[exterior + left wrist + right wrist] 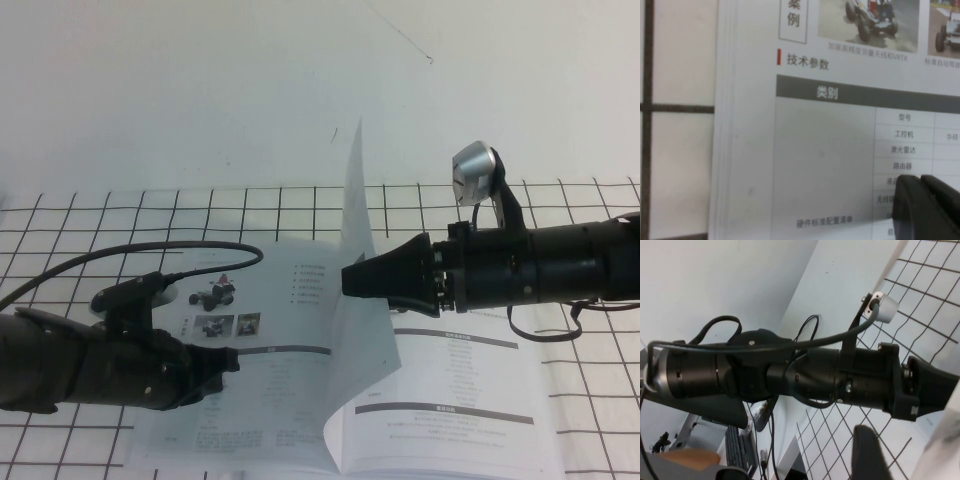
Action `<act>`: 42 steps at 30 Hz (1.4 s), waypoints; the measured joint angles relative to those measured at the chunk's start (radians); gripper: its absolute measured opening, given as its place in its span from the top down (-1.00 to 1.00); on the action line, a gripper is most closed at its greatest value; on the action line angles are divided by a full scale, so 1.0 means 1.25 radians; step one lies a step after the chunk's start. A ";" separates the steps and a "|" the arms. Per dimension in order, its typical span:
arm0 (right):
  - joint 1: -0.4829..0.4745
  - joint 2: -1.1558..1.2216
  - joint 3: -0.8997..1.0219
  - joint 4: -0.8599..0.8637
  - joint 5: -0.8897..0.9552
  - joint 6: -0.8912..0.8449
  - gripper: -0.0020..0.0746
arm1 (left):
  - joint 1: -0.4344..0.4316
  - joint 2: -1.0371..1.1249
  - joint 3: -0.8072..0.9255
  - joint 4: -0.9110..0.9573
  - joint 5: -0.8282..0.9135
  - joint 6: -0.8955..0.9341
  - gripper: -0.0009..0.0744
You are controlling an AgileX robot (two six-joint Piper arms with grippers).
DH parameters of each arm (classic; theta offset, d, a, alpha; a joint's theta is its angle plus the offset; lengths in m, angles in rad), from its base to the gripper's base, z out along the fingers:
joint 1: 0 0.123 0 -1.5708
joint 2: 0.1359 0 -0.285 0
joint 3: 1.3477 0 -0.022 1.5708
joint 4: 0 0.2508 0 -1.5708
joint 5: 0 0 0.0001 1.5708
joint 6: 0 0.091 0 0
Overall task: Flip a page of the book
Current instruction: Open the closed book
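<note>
The book (460,400) lies open on the gridded table. One page (355,230) stands nearly upright over the spine, curling at its foot. My right gripper (347,280) reaches in from the right, its tip against that page's right face. In the right wrist view one dark finger (867,455) stands apart from the blurred white page (940,450), which hides the other finger; the jaws look open. My left gripper (228,360) rests on the left-hand leaf. Its fingers (925,205) are shut together, pressed on the printed table of the book (830,150).
A black cable (150,255) loops from the left arm over the book's left-hand leaf. The left arm (815,380) fills the right wrist view. A white wall rises behind the gridded cloth (90,215).
</note>
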 joint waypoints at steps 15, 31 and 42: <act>0.052 -0.032 -0.076 0.000 0.003 0.003 0.04 | 0.000 0.003 0.000 -0.033 0.007 0.016 0.98; 0.055 -0.033 -0.087 0.000 -0.089 -0.025 0.19 | 0.000 0.005 0.000 -0.036 0.010 0.027 0.98; 0.055 -0.033 -0.087 0.000 -0.230 -0.052 0.91 | 0.000 0.005 0.000 -0.039 0.010 0.030 0.98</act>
